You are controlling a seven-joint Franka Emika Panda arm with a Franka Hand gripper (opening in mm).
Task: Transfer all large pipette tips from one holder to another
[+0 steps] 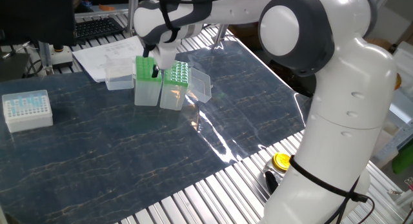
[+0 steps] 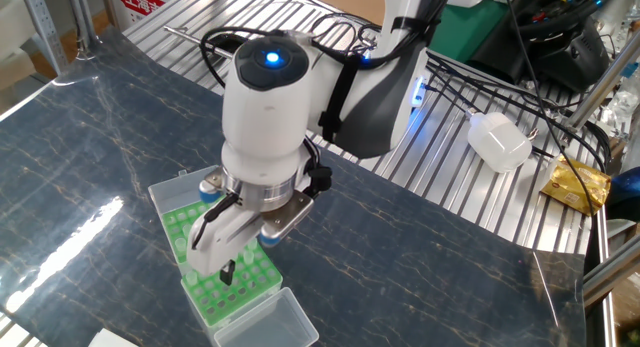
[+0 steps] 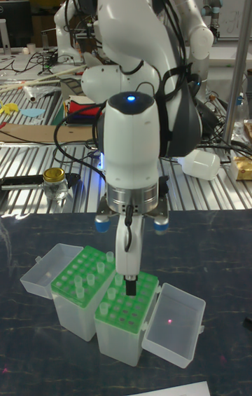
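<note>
Where the tall fixed view looks across the dark marbled surface [image 3: 217, 361], the nearest thing is the near green rack [image 3: 126, 303], a clear box with its lid [image 3: 175, 326] swung open beside it; this rack serves as the landmark. A few large pipette tips [image 3: 110, 296] stand in it, most of its holes showing dark and empty. Directly above its middle hangs the claw [image 3: 129, 285], its dark fingers pointing straight down, their ends at or just over the rack top. Whether a tip is pinched between the fingers cannot be told in any view. Touching the near rack on its far side is the second green rack [image 3: 82, 276], also open-lidded, with pale tips scattered across it. Beyond both racks lie the slatted metal bench and a yellow-capped jar [image 3: 54, 177]. In one fixed view a white box of small blue tips [image 1: 27, 110] sits well apart from the racks, with papers [image 1: 106, 56] behind them.

Judged step: coming down, probably to grip a tip in the near rack; which rack is source and which is destination cannot be settled. The transfer looks partway through. The next move calls for a straight vertical descent clear of the neighbouring tips, since a sideways drift could tilt or dislodge them.
</note>
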